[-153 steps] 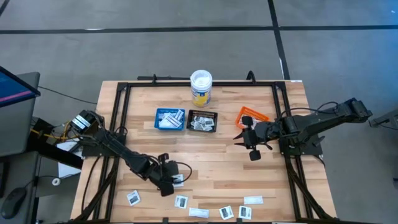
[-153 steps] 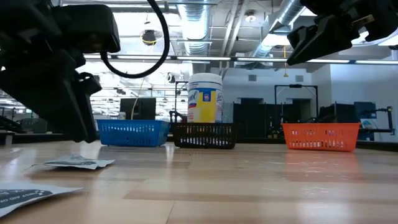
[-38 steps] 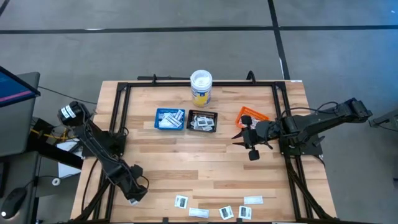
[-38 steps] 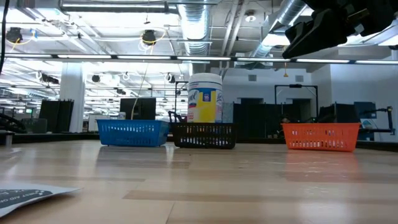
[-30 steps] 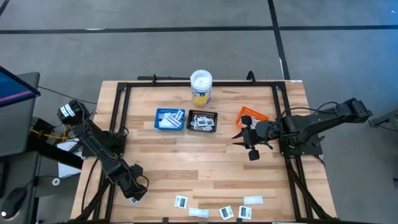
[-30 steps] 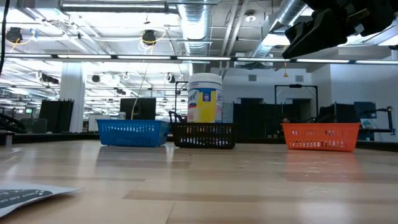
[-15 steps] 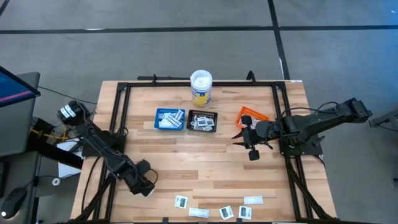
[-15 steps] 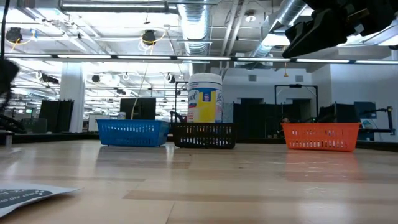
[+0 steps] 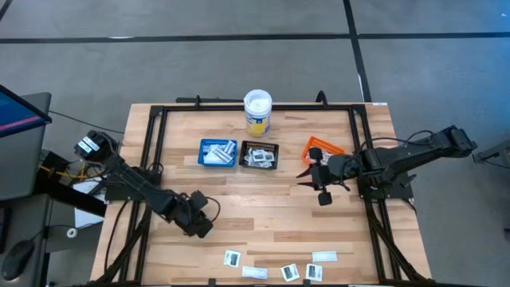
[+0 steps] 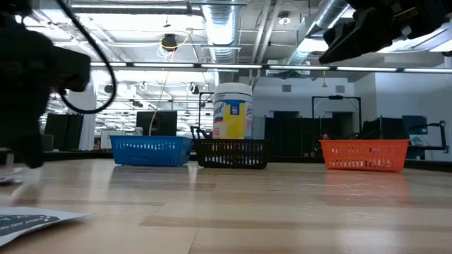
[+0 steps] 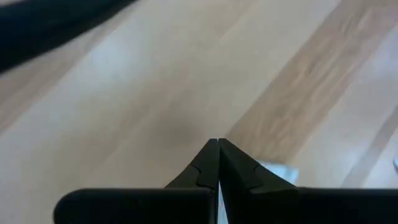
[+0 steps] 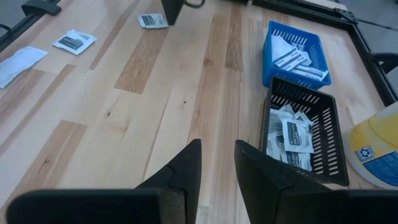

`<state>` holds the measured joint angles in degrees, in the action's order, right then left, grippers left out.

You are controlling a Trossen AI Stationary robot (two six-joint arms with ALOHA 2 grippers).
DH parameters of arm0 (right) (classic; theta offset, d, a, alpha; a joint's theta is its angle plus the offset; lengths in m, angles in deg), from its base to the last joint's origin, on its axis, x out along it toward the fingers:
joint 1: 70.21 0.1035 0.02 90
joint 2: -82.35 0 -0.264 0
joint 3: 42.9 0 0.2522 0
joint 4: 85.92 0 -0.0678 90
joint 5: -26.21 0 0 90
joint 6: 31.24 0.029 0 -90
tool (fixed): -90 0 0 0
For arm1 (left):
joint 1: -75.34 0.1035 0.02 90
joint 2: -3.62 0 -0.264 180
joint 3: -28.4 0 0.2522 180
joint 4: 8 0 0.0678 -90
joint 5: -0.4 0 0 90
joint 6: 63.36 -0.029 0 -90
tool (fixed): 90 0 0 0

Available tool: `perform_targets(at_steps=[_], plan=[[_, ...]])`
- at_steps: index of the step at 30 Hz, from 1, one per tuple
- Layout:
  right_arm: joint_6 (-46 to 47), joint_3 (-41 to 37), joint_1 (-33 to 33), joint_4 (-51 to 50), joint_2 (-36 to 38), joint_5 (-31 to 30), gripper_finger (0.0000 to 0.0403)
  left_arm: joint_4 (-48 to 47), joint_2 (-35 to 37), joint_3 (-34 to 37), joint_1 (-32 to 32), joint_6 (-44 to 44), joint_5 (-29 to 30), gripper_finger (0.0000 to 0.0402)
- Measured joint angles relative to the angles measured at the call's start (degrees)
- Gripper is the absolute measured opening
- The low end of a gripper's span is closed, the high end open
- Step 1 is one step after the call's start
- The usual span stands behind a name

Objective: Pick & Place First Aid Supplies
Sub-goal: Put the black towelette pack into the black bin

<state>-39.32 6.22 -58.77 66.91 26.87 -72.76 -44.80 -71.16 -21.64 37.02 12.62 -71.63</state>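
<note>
Packets (image 9: 272, 269) left to sort lie in a row just beyond the left hand (image 9: 199, 226), toward the surface's (image 9: 263, 199) near edge; others already fill the blue tray (image 9: 217, 152) and black tray (image 9: 260, 156). Left hand, since moved inward, is pinched tight, a pale scrap behind its fingers. Right hand (image 12: 217, 163), narrowly parted and empty, hovers unchanged.

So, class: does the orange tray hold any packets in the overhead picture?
Yes, the orange tray shows some white packets.
</note>
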Motion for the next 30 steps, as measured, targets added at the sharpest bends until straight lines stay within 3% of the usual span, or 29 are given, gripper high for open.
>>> perform_targets(at_steps=[7, 11, 13, 19, 25, 30], plan=[[0.0, 0.0, 0.0, 0.72, 0.0, 0.0, 0.009, 3.36, 0.09, -0.68, 2.92, -12.7, -3.05, 0.0026], [0.0, 0.0, 0.0, 0.64, 0.0, 0.0, 0.009, 3.44, 0.13, -2.48, 2.21, -16.39, -10.76, 0.0055], [0.0, 0.0, 0.0, 0.63, 0.0, -0.01, 0.009, 3.49, 0.2, -2.64, 1.13, -16.49, -11.91, 0.0071], [0.0, 0.0, 0.0, 0.61, 0.0, -0.02, 0.009, 1.67, -1.61, -1.19, -1.58, -17.31, -5.32, 0.0081], [0.0, 0.0, 0.0, 0.58, -0.02, -0.02, 0.009, 2.53, -7.12, -1.71, -1.87, -17.32, -3.05, 0.0081], [-0.02, 0.0, 0.0, 0.6, -0.01, 0.0, 0.009, 4.56, -8.85, -1.7, -1.9, -17.26, 2.16, 0.0044]])
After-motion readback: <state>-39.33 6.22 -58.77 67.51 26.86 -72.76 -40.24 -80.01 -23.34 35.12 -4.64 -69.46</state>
